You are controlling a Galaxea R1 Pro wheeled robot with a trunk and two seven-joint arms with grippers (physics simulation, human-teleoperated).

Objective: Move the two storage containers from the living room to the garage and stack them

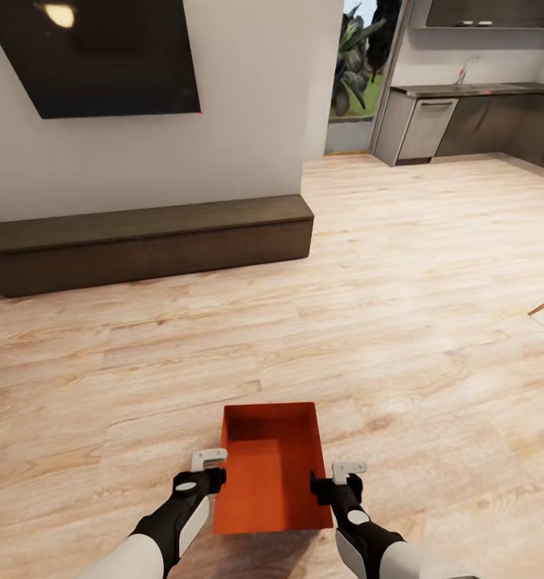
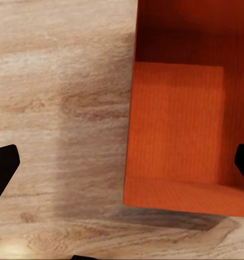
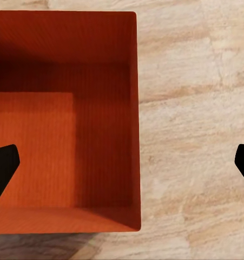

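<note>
One orange-red open-top storage container point(image 1: 270, 470) sits low in the head view, between my two arms, over the pale wood-plank floor point(image 1: 384, 322) of the living room. My left gripper point(image 1: 214, 474) is at its left wall and my right gripper point(image 1: 334, 480) at its right wall. In the left wrist view the left gripper point(image 2: 122, 168) is open, its dark fingertips point(image 2: 2, 168) spread wide either side of the container point(image 2: 181, 135) wall. The right gripper point(image 3: 122, 168) is open the same way over the container point(image 3: 62, 135). A shadow lies under the bin.
A long low dark-brown cabinet point(image 1: 143, 241) runs along the white wall ahead, under a black TV point(image 1: 103, 56). To the far right is a kitchen with grey cabinets point(image 1: 464, 121) and a doorway with plants point(image 1: 356, 72). Wood floor stretches between.
</note>
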